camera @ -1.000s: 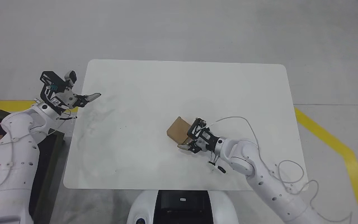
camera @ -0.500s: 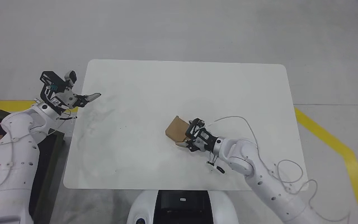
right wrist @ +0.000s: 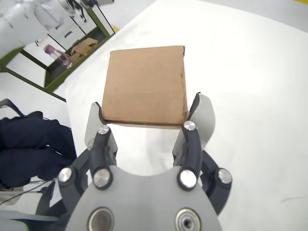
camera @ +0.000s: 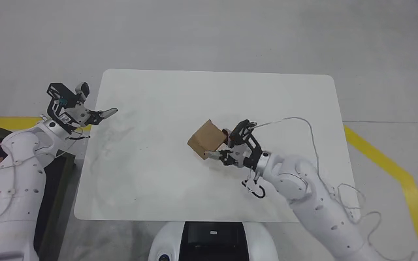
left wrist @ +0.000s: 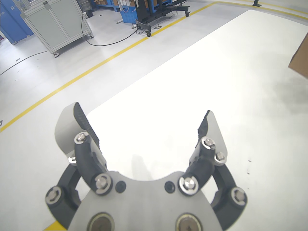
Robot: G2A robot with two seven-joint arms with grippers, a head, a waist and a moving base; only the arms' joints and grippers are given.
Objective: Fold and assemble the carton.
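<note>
A brown cardboard carton (camera: 206, 138) is near the middle of the white table (camera: 281, 98), held off the surface at a tilt. My right gripper (camera: 223, 145) is shut on the carton (right wrist: 145, 86), one finger on each side of its near edge, with the right gripper (right wrist: 146, 114) fingers pressing the two side walls. The carton's flat top face (right wrist: 144, 82) looks closed. A corner of the carton (left wrist: 299, 60) shows from the left wrist. My left gripper (camera: 106, 114) stands open over the table's left edge, far from the carton; the left gripper (left wrist: 142, 123) holds nothing.
The white table stretches wide around the carton, bare on all sides. A white cable (camera: 287, 124) loops over the table behind the right arm. Beside the table's left edge stands a green-framed rack (right wrist: 48, 73) with cardboard pieces on it.
My right gripper has lifted the carton off the table and swung it up and to the left, turning the wrist. The left arm has not moved.
</note>
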